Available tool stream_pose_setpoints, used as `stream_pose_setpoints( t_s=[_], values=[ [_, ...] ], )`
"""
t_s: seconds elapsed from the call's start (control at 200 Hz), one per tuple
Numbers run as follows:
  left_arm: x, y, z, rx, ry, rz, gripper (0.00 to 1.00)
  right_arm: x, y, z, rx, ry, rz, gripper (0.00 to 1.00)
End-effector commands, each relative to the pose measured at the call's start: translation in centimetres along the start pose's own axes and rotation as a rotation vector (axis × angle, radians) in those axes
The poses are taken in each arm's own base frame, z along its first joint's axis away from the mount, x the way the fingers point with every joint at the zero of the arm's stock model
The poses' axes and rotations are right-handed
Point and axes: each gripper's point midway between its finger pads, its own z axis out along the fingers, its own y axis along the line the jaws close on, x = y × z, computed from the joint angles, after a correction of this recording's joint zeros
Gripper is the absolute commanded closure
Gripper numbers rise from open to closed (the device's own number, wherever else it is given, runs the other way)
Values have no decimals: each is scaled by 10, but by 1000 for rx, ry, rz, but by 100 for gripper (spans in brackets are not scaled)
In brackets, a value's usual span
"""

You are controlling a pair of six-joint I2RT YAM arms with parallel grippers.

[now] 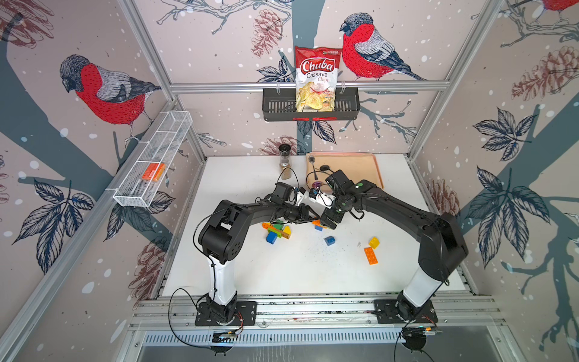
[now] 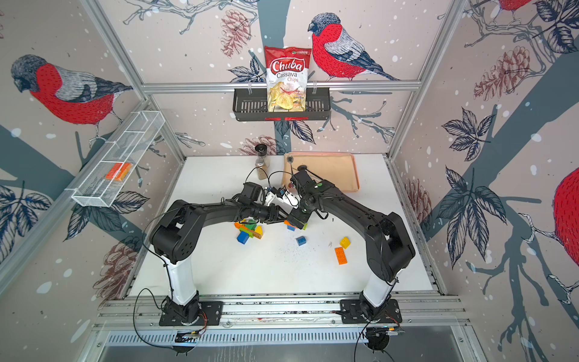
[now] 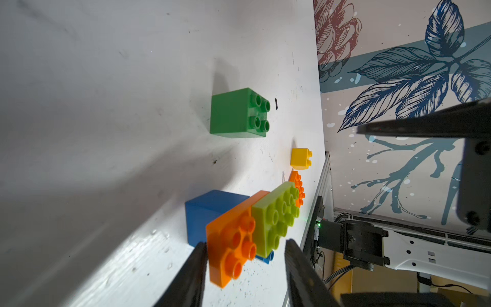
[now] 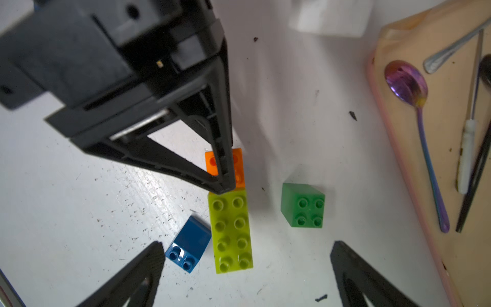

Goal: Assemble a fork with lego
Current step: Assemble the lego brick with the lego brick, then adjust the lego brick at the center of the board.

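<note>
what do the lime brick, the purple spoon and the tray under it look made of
Lime brick: hard moulded plastic, apparently; glossy, crisp round studs.
Purple spoon: probably metal with an iridescent coating; its bowl mirrors purple and gold.
Tray: peach, matte, rounded rim; plastic or silicone, cannot tell which.

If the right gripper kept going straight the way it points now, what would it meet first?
Most likely the lime green brick, which in the wrist view lies nearly midway between the fingertips of the open right gripper. Depth is unclear, so that is a judgement.
</note>
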Motion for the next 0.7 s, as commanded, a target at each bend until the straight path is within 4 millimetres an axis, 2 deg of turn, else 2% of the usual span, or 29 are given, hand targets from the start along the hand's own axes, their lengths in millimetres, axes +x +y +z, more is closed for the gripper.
stream_pose_setpoints(
  t_s=[0.0,0.075,0.17,0.255,0.28,0.405,0.47,0.53,0.595,0.61,0.63,0.695],
  values=[
    [5,6,-3,-30,8,10,50,-1,-16,-11,64,-26,228,0],
    [8,9,-5,-41,4,7,49,2,-19,-19,56,-15,318,0],
    [7,12,-14,-49,-23,7,46,7,-27,-34,147,-36,355,0],
    [0,10,-24,-58,-58,26,43,7,-41,-56,267,-102,432,0],
    [7,14,-25,-67,-53,18,41,7,-46,-63,302,-125,461,0],
    [5,9,-35,-68,-91,51,33,18,-64,-94,442,-205,632,0],
    [5,5,-39,-66,-104,73,29,16,-61,-105,386,-264,698,0],
    [5,2,-43,-73,-122,91,25,22,-63,-116,389,-307,777,0],
    [5,1,-48,-92,-137,109,19,32,-64,-123,384,-358,847,0],
    [6,1,-49,-94,-140,115,18,36,-64,-119,381,-354,858,0],
    [6,0,-51,-95,-144,123,16,39,-63,-126,385,-378,871,0],
    [7,-1,-56,-102,-158,139,12,55,-60,-125,407,-372,937,0]
  ],
)
